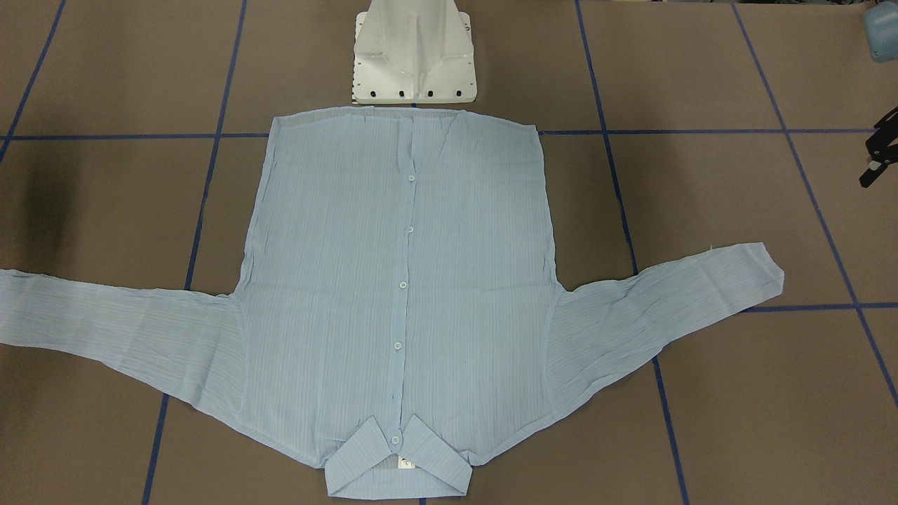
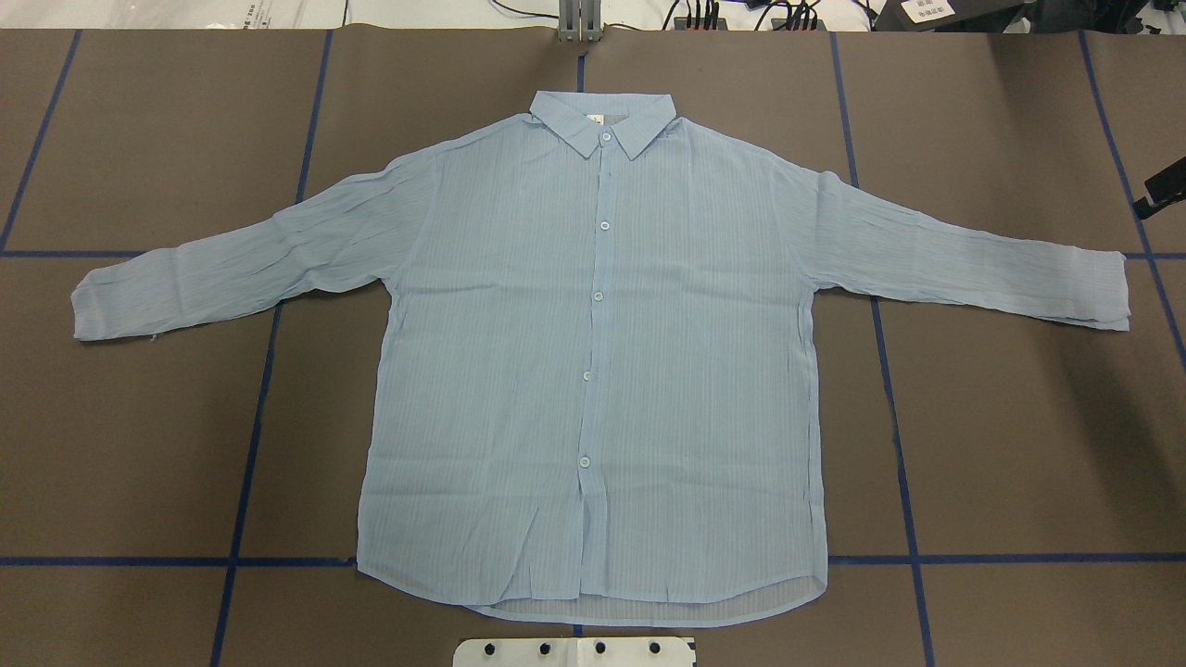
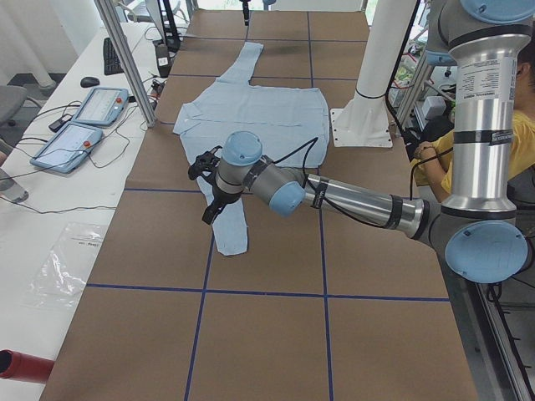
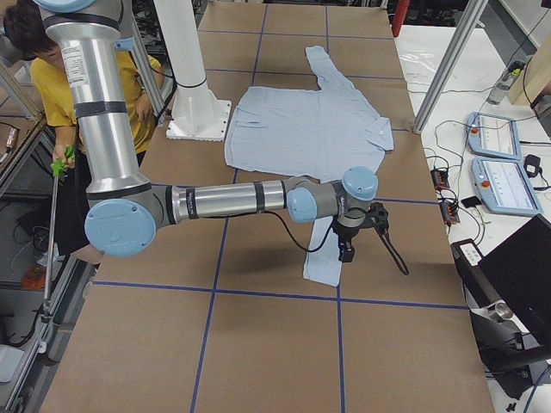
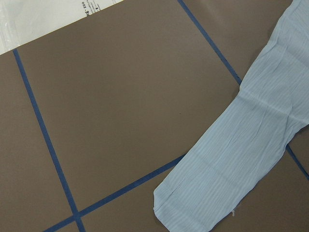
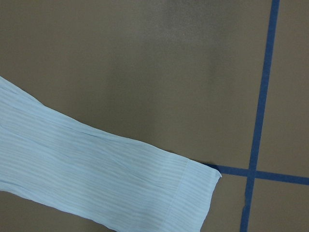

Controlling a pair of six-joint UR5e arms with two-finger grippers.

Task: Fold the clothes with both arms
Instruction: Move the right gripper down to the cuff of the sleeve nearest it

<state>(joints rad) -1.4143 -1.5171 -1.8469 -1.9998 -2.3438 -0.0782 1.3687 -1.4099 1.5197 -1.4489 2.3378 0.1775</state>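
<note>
The light blue striped shirt (image 2: 593, 352) lies flat and face up on the brown table, buttoned, sleeves spread out, collar (image 1: 396, 456) away from the robot. My left gripper (image 1: 880, 147) hovers above the table near the left sleeve cuff (image 1: 761, 270), clear of the cloth; its fingers stand apart and hold nothing. It also shows in the exterior left view (image 3: 203, 190). My right gripper (image 2: 1169, 190) is in plain view, above the right cuff (image 2: 1103, 292), and looks open and empty in the exterior right view (image 4: 362, 234). The wrist views show only the sleeve ends (image 5: 241, 150) (image 6: 96, 179).
The white pedestal base (image 1: 414, 56) stands just behind the shirt's hem. Blue tape lines (image 2: 250, 445) cross the table. A person in yellow (image 4: 52, 95) sits behind the robot. Tablets (image 3: 84, 125) and a plastic bag (image 3: 71, 267) lie on the side table.
</note>
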